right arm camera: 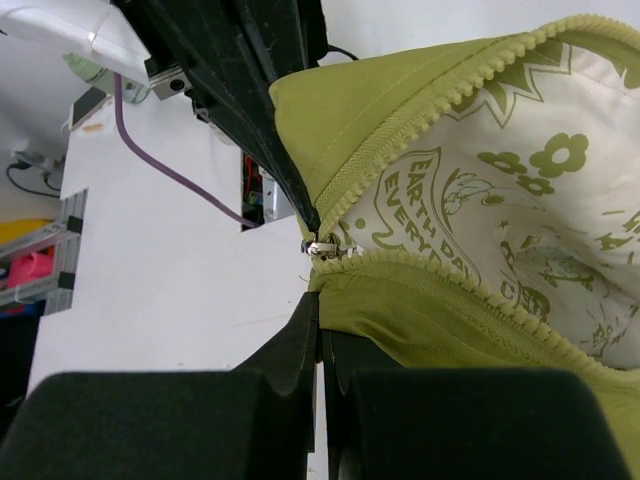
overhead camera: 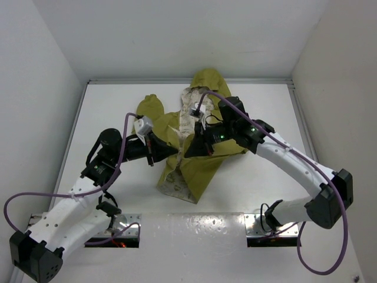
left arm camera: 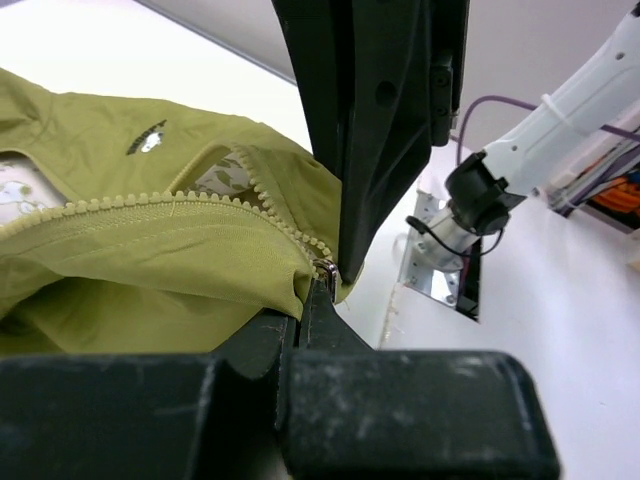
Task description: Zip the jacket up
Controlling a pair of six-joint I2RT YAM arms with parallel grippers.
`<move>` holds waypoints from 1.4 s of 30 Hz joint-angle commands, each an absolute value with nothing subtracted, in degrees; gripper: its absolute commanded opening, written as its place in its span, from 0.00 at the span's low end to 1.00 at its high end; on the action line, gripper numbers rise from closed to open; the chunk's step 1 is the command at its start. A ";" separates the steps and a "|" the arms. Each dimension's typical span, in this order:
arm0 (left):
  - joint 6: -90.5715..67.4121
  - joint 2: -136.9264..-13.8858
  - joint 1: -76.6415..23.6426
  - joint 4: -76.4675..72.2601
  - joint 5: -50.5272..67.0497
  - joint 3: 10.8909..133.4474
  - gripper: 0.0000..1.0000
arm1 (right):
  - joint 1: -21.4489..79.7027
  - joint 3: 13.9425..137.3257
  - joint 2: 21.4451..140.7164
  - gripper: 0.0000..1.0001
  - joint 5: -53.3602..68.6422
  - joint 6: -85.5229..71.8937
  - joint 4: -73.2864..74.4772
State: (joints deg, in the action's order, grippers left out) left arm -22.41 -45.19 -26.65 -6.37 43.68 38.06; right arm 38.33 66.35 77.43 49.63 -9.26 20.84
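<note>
The olive-green jacket [overhead camera: 200, 171] lies mid-table with its hood toward the far wall and its front open, showing the cream printed lining [right arm camera: 520, 200]. Both grippers meet at the low end of its zipper. The metal slider [right arm camera: 322, 246] sits where the two tooth rows join. My left gripper [left arm camera: 318, 290] is shut, its tips right at the slider [left arm camera: 328, 270]; the pull tab itself is hidden between them. My right gripper [right arm camera: 320, 305] is shut on the green fabric just below the slider. From above, the left gripper [overhead camera: 177, 151] and right gripper [overhead camera: 189, 150] nearly touch.
White walls enclose the table on three sides. A metal plate [overhead camera: 194, 227] sits at each arm base along the near edge, with a slot [overhead camera: 112, 239] at the left and another slot [overhead camera: 274, 236] at the right. Purple cables [overhead camera: 126, 127] loop off both arms.
</note>
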 commanded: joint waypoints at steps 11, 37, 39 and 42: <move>-17.49 -42.63 -28.21 -6.93 37.26 38.76 0.00 | 39.11 69.34 78.40 0.00 55.46 -11.53 21.35; -21.71 -42.63 -28.21 -9.40 47.45 41.66 0.00 | 37.18 68.56 77.79 0.00 55.54 -9.92 25.87; -22.32 -42.63 -28.21 -9.40 47.98 41.66 0.00 | 35.86 66.89 77.00 0.00 56.77 -14.81 23.13; -22.85 -43.15 -28.21 -9.40 47.99 41.13 0.00 | 34.11 62.24 75.68 0.08 60.01 -25.33 7.97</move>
